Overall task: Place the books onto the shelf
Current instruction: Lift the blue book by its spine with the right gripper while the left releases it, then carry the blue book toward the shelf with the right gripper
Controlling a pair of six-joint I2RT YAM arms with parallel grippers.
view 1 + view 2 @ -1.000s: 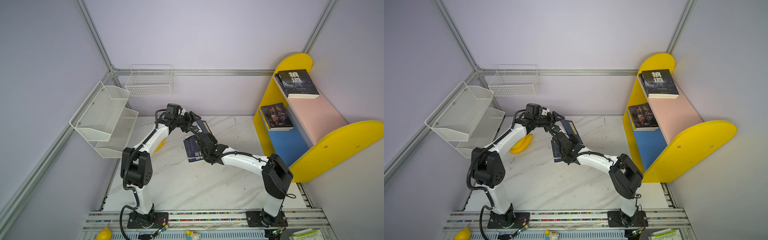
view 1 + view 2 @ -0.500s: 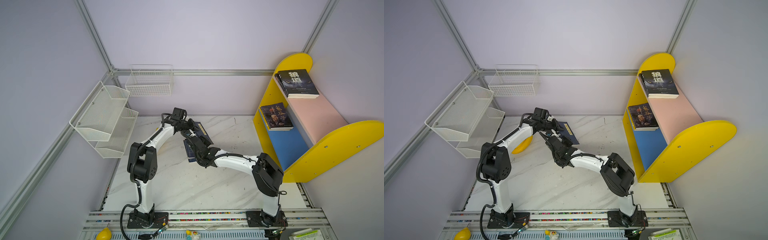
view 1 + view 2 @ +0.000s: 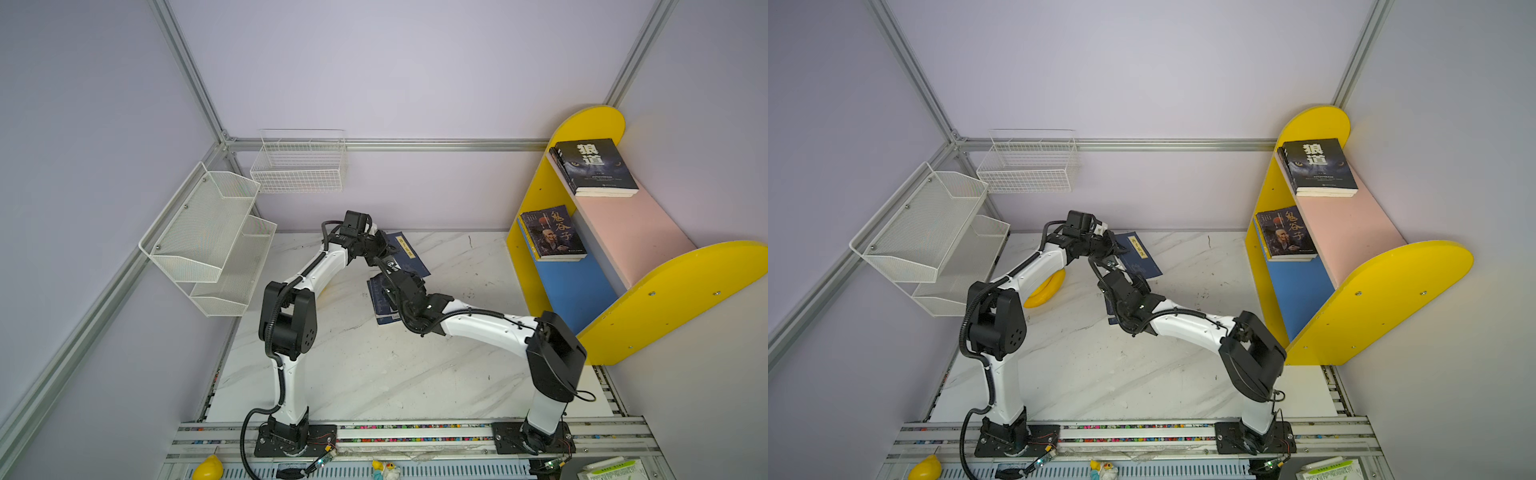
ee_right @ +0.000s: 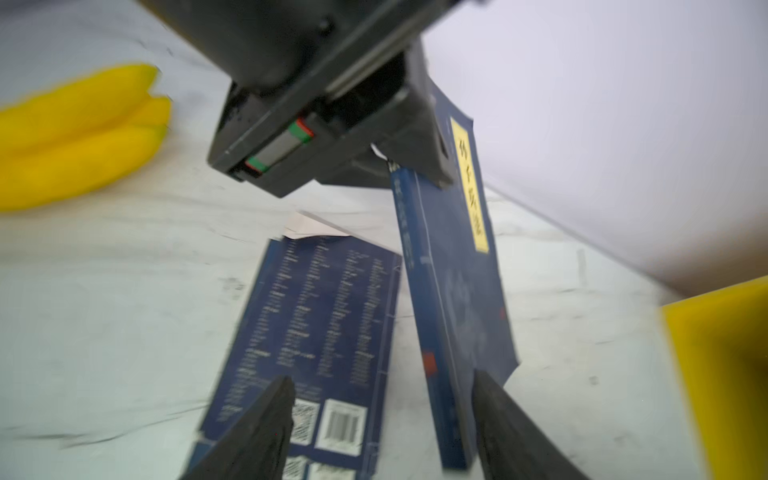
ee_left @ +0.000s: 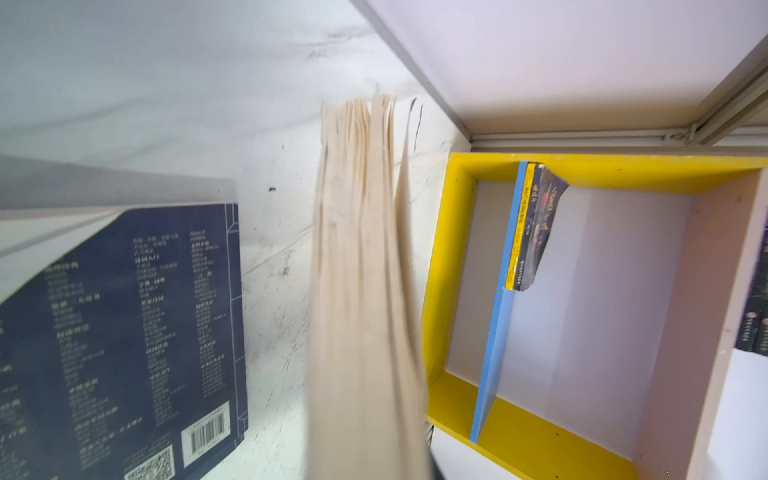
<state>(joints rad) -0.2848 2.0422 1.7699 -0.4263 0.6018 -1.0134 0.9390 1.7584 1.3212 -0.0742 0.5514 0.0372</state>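
Yellow-sided shelf (image 3: 681, 291) holds four books as far as I can see, two black books (image 3: 594, 166) on the pink board (image 3: 640, 232) and a dark book (image 3: 550, 235) on a yellow-spined one on the blue board (image 3: 569, 291), so you've got at least two navy ones left on the marble table (image 3: 374, 374). The navy book with the yellow label (image 3: 415, 264) is tipped up steeply, your left gripper (image 3: 384, 249) clamped on its top edge, and the other navy book (image 3: 379, 305) lies back-cover-up just beside it. Your right gripper (image 4: 381, 377) has its jaws spread over that flat one's barcode end, gripping nothing, the tipped book's lower corner near one finger.
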